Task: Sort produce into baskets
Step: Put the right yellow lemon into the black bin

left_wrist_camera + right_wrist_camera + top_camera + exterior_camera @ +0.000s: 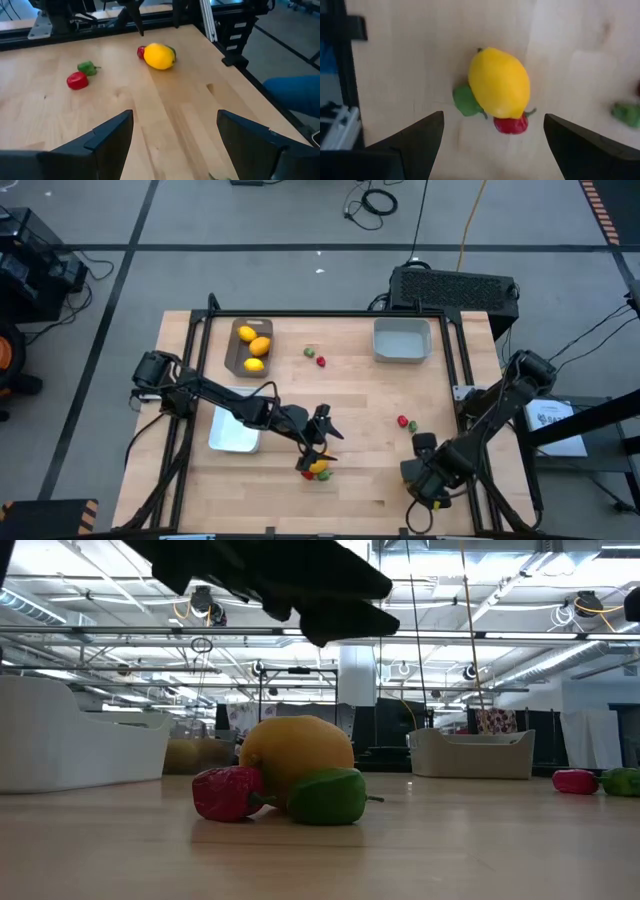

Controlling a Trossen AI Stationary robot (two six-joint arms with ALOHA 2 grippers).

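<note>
A: What sits near the table's (360, 395) front edge, in the middle?
B: A smooth orange-yellow fruit (499, 82), the largest. A green piece (465, 101) and a red berry (510, 124) touch it.
A: And the grippers?
B: The left gripper (322, 445) hovers above them, jaws spread and empty. The right gripper (425, 485) is front right, also spread.

- Orange-yellow all over the largest fruit.
- Glossy red on the berry (228, 793) beside it, leaf green on the green piece (327, 797).
- Same red and green on the second berry (77, 80) and second green piece (88, 67).
- Yellow-orange on the three lemons (258, 347), grey-brown on the tray (234, 350) under them.
- White, slightly silvery, on the white tray (232, 438).
- Pale grey on the bin (402, 355).
- Light blond wood with streaky grain on the table (360, 400).
- Black on the box (455, 285).
</note>
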